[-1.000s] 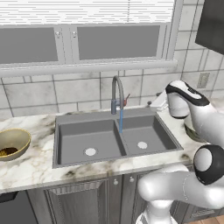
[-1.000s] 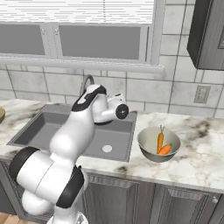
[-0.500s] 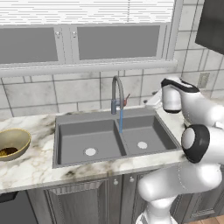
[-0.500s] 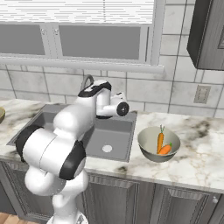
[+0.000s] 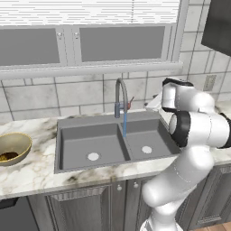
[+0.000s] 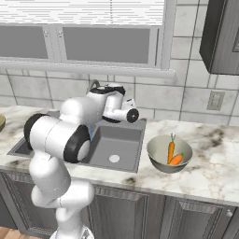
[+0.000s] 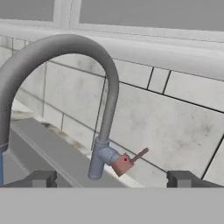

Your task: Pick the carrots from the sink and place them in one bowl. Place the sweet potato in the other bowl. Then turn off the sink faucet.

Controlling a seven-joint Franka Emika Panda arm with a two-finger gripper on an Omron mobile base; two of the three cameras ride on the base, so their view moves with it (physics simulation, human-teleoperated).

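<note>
At the far left of the left base view we see the tan-gold bowl (image 5: 12, 148) on the marble counter (image 5: 36, 173), about midway between the wall and the counter's front edge, with a dark lump (image 5: 6, 156) lying inside it at about 7 o'clock; we cannot tell its long axis. Next comes the sink (image 5: 113, 143), its long side running along the wall and both basins bare around their pale drains. The faucet (image 5: 121, 97) stands upright behind the divider, its hook arching forward and down toward us, and a thin blue stream (image 5: 125, 125) falls straight from the spout onto the divider. In the hand view the small red-tipped lever (image 7: 131, 159) sticks out from the faucet's base toward 2 o'clock, with bare tile wall behind it and free room all around it.

Our gripper (image 7: 111, 178) hangs before that lever, not touching it, its two dark fingers (image 7: 43, 178) spread wide apart with nothing between them.

Further right, in the right base view, the grey bowl (image 6: 169, 154) sits on the counter just beside the sink's right rim. The two carrots (image 6: 172, 153) lie in it: one leans upright, green top at 12 o'clock; the other lies across at its foot, top toward 2 o'clock.
</note>
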